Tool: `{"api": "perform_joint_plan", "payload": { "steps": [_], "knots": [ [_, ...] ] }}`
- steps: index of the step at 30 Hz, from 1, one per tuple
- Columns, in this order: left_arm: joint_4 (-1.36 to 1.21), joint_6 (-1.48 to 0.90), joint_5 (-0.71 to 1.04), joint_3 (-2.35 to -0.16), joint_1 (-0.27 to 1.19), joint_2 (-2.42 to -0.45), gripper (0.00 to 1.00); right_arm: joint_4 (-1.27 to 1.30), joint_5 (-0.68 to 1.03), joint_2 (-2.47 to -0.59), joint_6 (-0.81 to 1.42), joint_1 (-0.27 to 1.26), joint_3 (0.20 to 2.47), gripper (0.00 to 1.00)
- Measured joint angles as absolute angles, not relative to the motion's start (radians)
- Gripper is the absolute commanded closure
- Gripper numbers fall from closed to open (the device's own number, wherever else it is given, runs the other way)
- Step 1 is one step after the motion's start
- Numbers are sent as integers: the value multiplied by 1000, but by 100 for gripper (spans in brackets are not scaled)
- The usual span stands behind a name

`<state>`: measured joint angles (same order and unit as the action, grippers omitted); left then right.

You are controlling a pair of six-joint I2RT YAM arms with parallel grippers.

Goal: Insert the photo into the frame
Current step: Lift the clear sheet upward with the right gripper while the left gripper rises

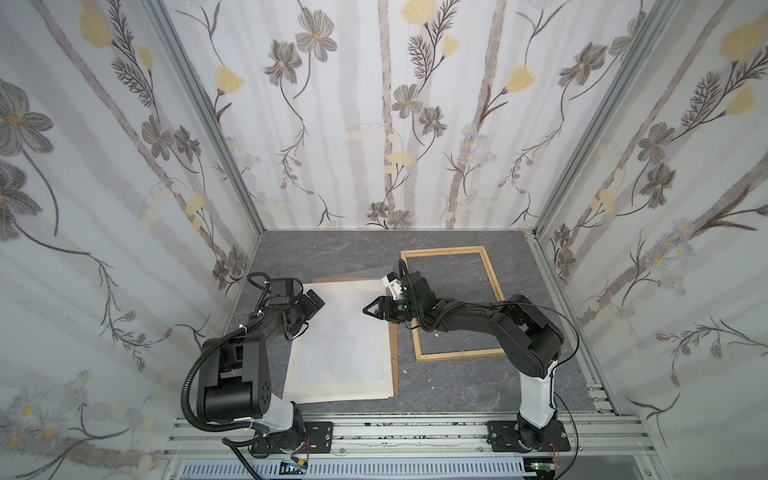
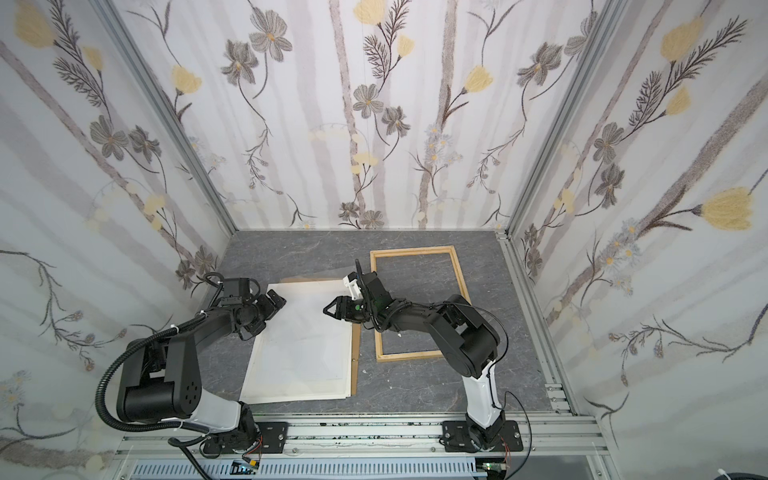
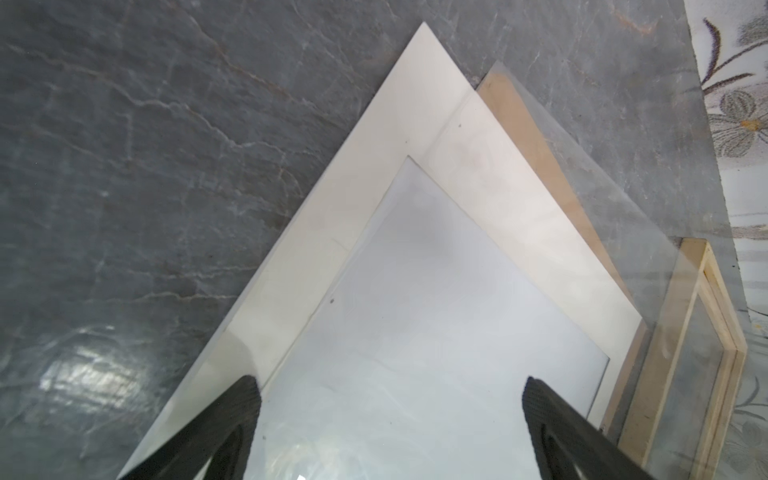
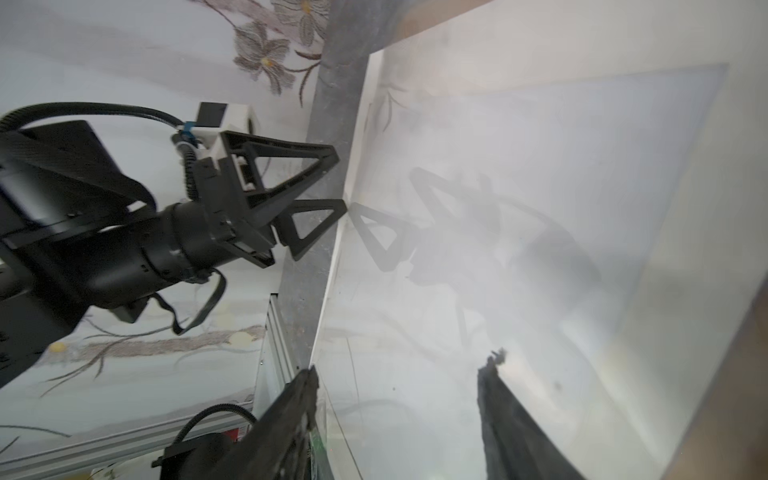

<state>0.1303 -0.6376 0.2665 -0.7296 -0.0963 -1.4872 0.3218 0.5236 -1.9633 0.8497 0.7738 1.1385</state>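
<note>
step: pick photo [image 1: 345,345], flat on stack left of empty frame [image 1: 442,250] | left gripper [image 3: 390,380] wide open at far-left edge | right gripper [image 1: 366,310] jaws apart over right side, nothing held | tip: pinch only that sheet's edge, leave brown board [image 1: 394,353]

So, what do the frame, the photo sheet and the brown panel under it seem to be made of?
Frame: pale bare-looking wood, matte, thin strips joined at the corners. Photo: paper, plain white, matte, lying flat; reflections suggest a clear glossy pane over it. Panel: brown, flat, dull, probably hardboard.
</note>
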Motion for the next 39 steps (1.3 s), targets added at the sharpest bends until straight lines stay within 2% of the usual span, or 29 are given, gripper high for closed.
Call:
{"api": "perform_joint_plan", "payload": {
  "steps": [6,8,11,18,25,33,39],
  "knots": [
    [163,-648,278,-755,-101,-1460,2,202,477,-1944,813,774,1157,73],
    [169,-651,282,-760,-101,-1454,2,188,473,-1944,809,774,1160,80],
    [192,-651,282,-768,-103,-1435,2,169,469,-1939,809,774,1163,99],
    [254,-643,281,-808,-121,-1338,1,184,509,-1900,812,772,1165,100],
    [382,-600,278,-933,-138,-1180,0,256,619,-1830,838,756,1168,100],
    [543,-525,290,-1136,-144,-1050,0,280,745,-1666,855,724,1227,100],
    [575,-515,369,-1227,-144,-941,0,244,810,-1515,849,663,1264,100]
  ]
}}
